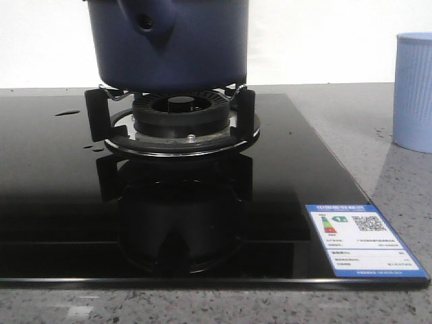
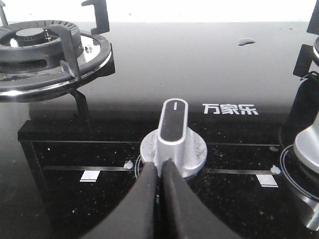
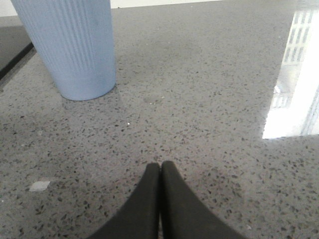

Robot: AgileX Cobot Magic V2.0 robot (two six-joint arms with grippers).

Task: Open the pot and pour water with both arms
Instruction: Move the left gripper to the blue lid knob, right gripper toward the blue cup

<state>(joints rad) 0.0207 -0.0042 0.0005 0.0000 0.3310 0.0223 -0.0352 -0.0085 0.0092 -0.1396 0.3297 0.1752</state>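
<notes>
The dark navy-blue pot (image 1: pixel 169 47) stands on the gas burner's stand (image 1: pixel 181 121) at the top middle of the front view; its handle stub with a round hole (image 1: pixel 145 21) faces the camera, and its top and any lid are cut off by the frame. A pale blue ribbed cup (image 1: pixel 412 91) stands on the counter at the right, also in the right wrist view (image 3: pixel 70 45). My left gripper (image 2: pixel 160 167) is shut and empty, its tips just in front of a silver stove knob (image 2: pixel 173 142). My right gripper (image 3: pixel 160 167) is shut and empty, low over the grey counter, short of the cup. Neither gripper shows in the front view.
The black glass hob (image 1: pixel 61 202) fills the front view, with a label sticker (image 1: pixel 361 239) at its front right corner and a water drop (image 1: pixel 67 112) at the left. A second burner (image 2: pixel 40 50) and another knob (image 2: pixel 308 149) show in the left wrist view. Speckled grey counter (image 3: pixel 209 99) lies right of the hob.
</notes>
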